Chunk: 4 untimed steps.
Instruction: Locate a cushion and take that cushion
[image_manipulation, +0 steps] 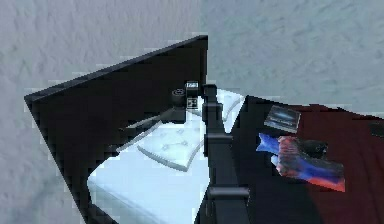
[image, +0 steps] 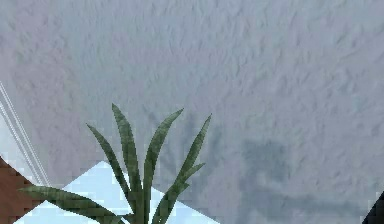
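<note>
In the arm side view my arm (image_manipulation: 226, 170) rises from 6 o'clock toward the centre, a dark square bar crossing the bed (image_manipulation: 130, 190), whose white sheet spreads at 7 o'clock. At 3 to 4 o'clock of the arm a dark red blanket (image_manipulation: 355, 135) covers the other part of the bed. On it lies a red, blue and white thing (image_manipulation: 308, 163) that I cannot name, and just beyond that, at its 11 o'clock, sits a dark flat rectangle (image_manipulation: 281, 120). The cushion (image_manipulation: 172, 150), pale and slightly rumpled, lies on the white sheet just at 9 o'clock of my arm's upper stretch, near the head of the bed. At the arm's far end stand 2 small white squares (image_manipulation: 187, 95) with black marks. From there my gripper (image_manipulation: 140, 125) points toward 8 o'clock, its 2 thin fingers (image_manipulation: 150, 121) showing by the cushion's far edge, with the black headboard (image_manipulation: 90, 115) behind them. With the cushion lying right there on the bed, I cannot tell whether my gripper holds anything or touches it. Beyond the headboard a rough grey wall (image_manipulation: 300, 35) runs across 12 o'clock. In the forward view a plant (image: 140, 170) with long green leaves stands at 6 o'clock, a pale blue-white surface (image: 95, 185) lies at 7 o'clock beside it, and a rough grey wall (image: 230, 70) stands behind both.
</note>
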Available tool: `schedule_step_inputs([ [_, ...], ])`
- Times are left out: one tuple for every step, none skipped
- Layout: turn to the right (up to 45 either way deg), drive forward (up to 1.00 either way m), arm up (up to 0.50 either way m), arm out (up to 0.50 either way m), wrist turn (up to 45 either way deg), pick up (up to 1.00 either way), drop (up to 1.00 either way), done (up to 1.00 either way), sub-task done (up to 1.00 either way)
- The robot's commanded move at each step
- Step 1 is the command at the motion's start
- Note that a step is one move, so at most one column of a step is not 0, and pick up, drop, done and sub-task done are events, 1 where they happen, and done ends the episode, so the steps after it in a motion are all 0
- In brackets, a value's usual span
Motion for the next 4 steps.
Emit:
schedule_step_inputs([
  [0.0,0.0,0.0,0.0,45.0,0.0,0.0,0.0,0.0],
  [0.0,0.0,0.0,0.0,39.0,0.0,0.0,0.0,0.0],
  [0.0,0.0,-0.3,0.0,0.0,0.0,0.0,0.0,0.0],
  [0.0,0.0,0.0,0.0,0.0,1.0,0.0,0.0,0.0],
])
